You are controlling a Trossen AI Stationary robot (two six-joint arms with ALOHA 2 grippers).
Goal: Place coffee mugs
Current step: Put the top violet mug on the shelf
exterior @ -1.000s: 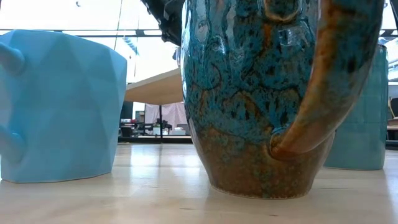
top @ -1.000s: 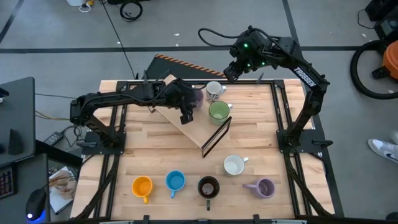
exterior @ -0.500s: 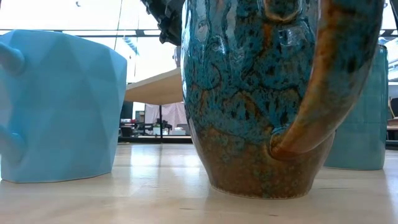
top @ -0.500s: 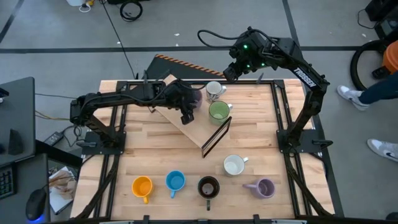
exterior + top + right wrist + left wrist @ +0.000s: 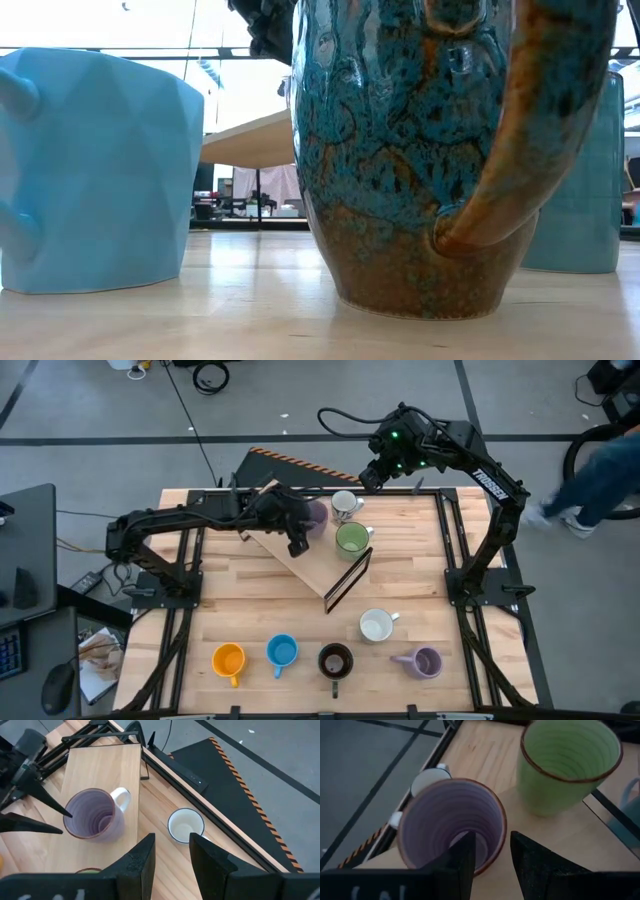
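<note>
A lavender mug [image 5: 316, 515] [image 5: 451, 827] stands upright on its base on a raised wooden board [image 5: 298, 568]. My left gripper [image 5: 305, 527] [image 5: 492, 840] is at its rim, open, with one finger inside the mug and one outside. The green mug [image 5: 352, 540] stands beside it. The white-silver mug [image 5: 345, 505] [image 5: 185, 826] sits by the far rail. My right gripper [image 5: 368, 478] [image 5: 172, 842] hovers open above that mug, holding nothing. Along the near edge stand the orange [image 5: 229, 659], light blue [image 5: 282, 652], dark brown [image 5: 335, 660], white [image 5: 377, 625] and second lavender [image 5: 425, 662] mugs. My left gripper straddles the lavender mug's wall at the rim [image 5: 496, 851], on the side away from the handle, coming slantwise from the table's left. One finger [image 5: 465, 857] is inside, the other [image 5: 530, 860] outside. Whether either finger touches the wall I cannot tell.
A black frame [image 5: 348, 580] props the board's right edge. Black rails run along the table's sides and far edge [image 5: 175, 767]. In the low view the light blue mug [image 5: 90, 170] and the dark brown mug [image 5: 430, 150] fill the foreground. A person [image 5: 600, 470] passes to the right of the table.
My left arm's elbow has drifted slightly toward the table's left edge, while its gripper stays at the lavender mug. A person has walked along beyond the table's right side. The mugs have not moved.
</note>
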